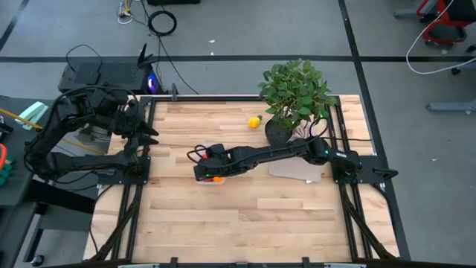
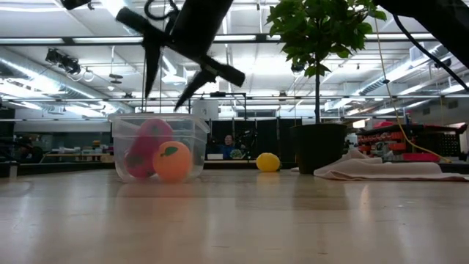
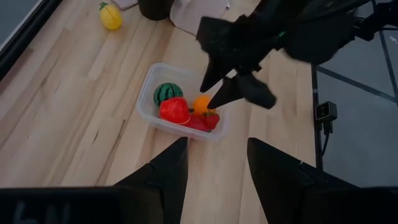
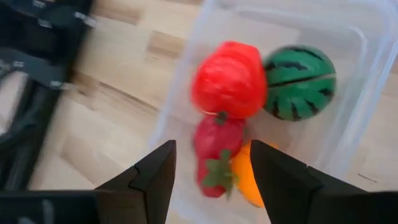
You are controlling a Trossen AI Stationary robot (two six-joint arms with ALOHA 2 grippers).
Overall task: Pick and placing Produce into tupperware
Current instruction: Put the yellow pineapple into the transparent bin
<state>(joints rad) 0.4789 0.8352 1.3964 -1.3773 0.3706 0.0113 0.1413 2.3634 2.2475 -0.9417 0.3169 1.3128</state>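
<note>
Over at the left edge of the pale wooden bench (image 1: 245, 216), the left claw (image 1: 149, 132) hangs parked, well apart from the work. Its two dark fingers stand apart with nothing between them, and I see little risk from it while it waits there.

Moving toward the middle, the small clear rectangular plastic tupperware (image 3: 149, 93) sits on the bench. Inside lie a striped green watermelon ball (image 4: 300, 81), a big red rounded fruit (image 4: 230, 78), a small red strawberry with a green cap (image 4: 217, 152) and an orange fruit (image 2: 172, 161), packed close together.

The right claw (image 2: 172, 82) hovers just above the tub's rim, tilted, fingers parted and gripping nothing; whether a tip brushes the wall I cannot tell. To my eye the danger is here: the tub looks light, so a fingertip catching the rim as the arm lifts away could drag or tip it and spill the fruit. The pile also looks crowded, so another piece dropped in might bounce off and roll across the bench.

Further right, a small yellow lemon-like fruit (image 1: 255, 120) lies alone on the bench, near the dark pot of the leafy green plant (image 1: 296, 89). Reaching for it could snag leaves or nudge the pot. A beige cloth (image 2: 388, 170) lies beyond, by the right arm's base.
</note>
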